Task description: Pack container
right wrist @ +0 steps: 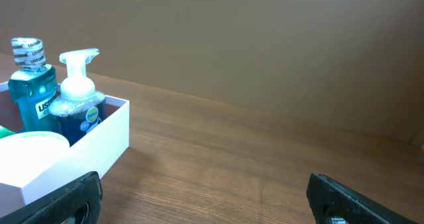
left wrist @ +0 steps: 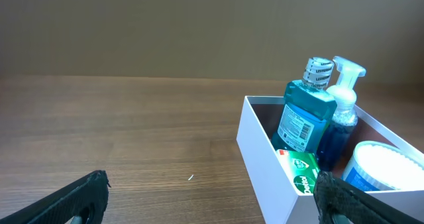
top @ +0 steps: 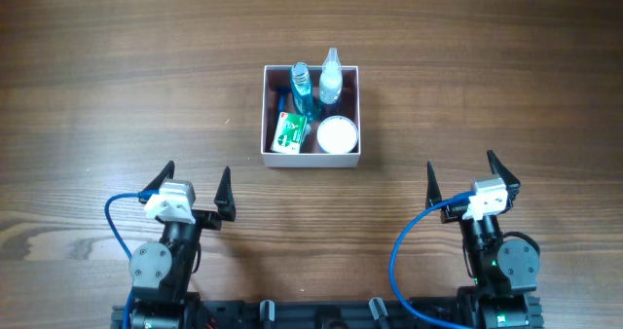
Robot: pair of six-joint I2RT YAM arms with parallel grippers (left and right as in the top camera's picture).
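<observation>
The container point(top: 268, 115), a square white box with a dusty-pink inside, sits on the table's middle, far from both arms. It holds a teal mouthwash bottle point(top: 301, 88), a clear pump bottle point(top: 331, 79), a green soap box point(top: 289, 132) and a white round jar point(top: 337, 134). The box also shows in the left wrist view point(left wrist: 262, 164) and in the right wrist view point(right wrist: 86, 151). My left gripper point(top: 198, 186) is open and empty, near the front left. My right gripper point(top: 460, 177) is open and empty, near the front right.
The wooden table point(top: 117, 76) runs wide around the box. Blue cables point(top: 119, 222) loop beside each arm base at the front edge. A tiny white speck point(left wrist: 190, 177) lies on the wood ahead of the left gripper.
</observation>
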